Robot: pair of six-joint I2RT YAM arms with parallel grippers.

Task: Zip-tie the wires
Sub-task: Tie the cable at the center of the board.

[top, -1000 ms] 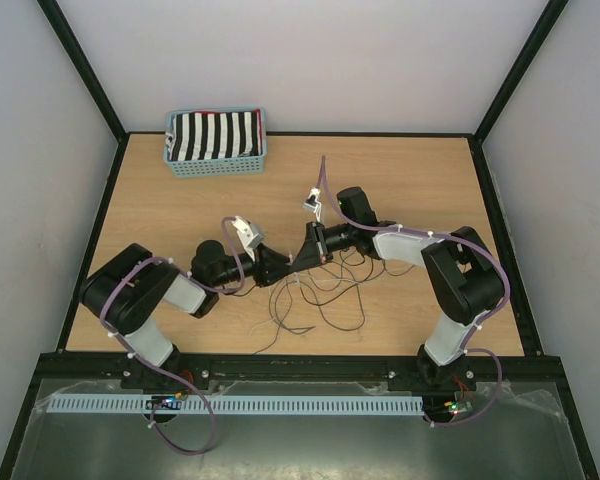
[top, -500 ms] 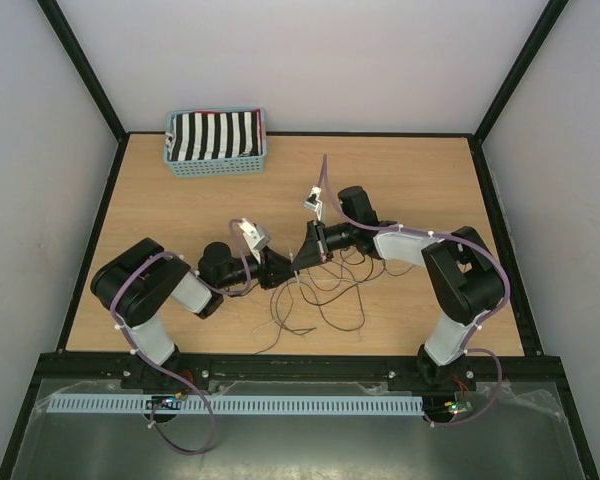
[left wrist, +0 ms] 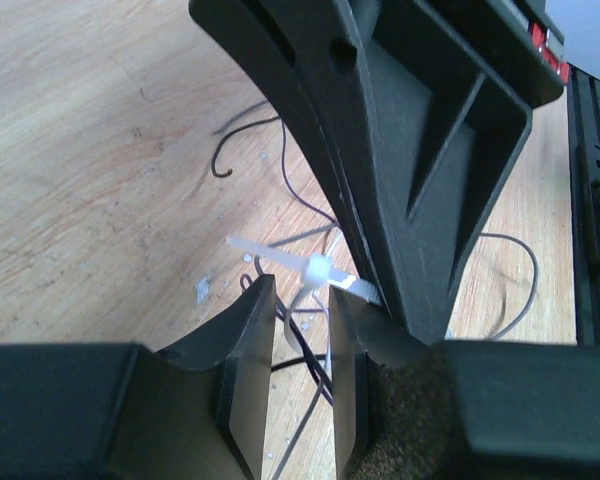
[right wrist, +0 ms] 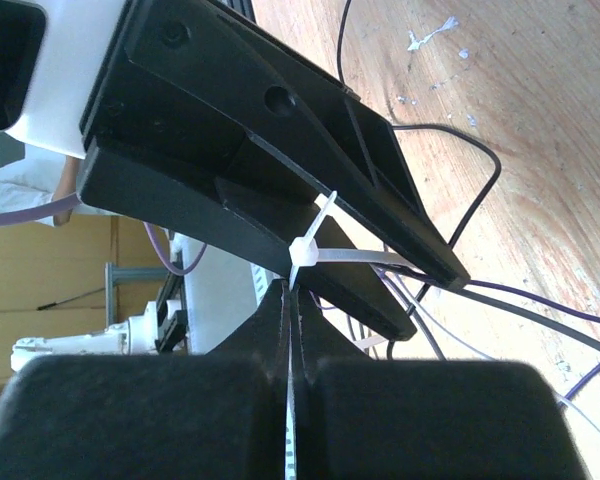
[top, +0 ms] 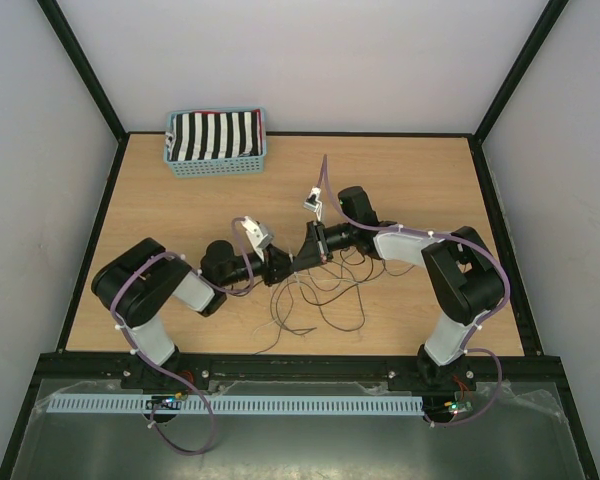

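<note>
The desk (top: pixel 180 210) is carrying both arms to its middle, where the grippers are meeting tip to tip. The wires (top: pixel 325 290) are lying there in loose loops that trail toward the near edge, a few strands rising to the grippers. The right gripper (right wrist: pixel 292 290) is pinching the tail of a white zip tie (right wrist: pixel 302 250) between jaws pressed together. The left gripper (left wrist: pixel 302 300) is standing with its jaws slightly spread around the strap, just below the head. Cinching appears to be the step in hand. Next, the left jaws would need to close on the tie and brace it for the pull.
</note>
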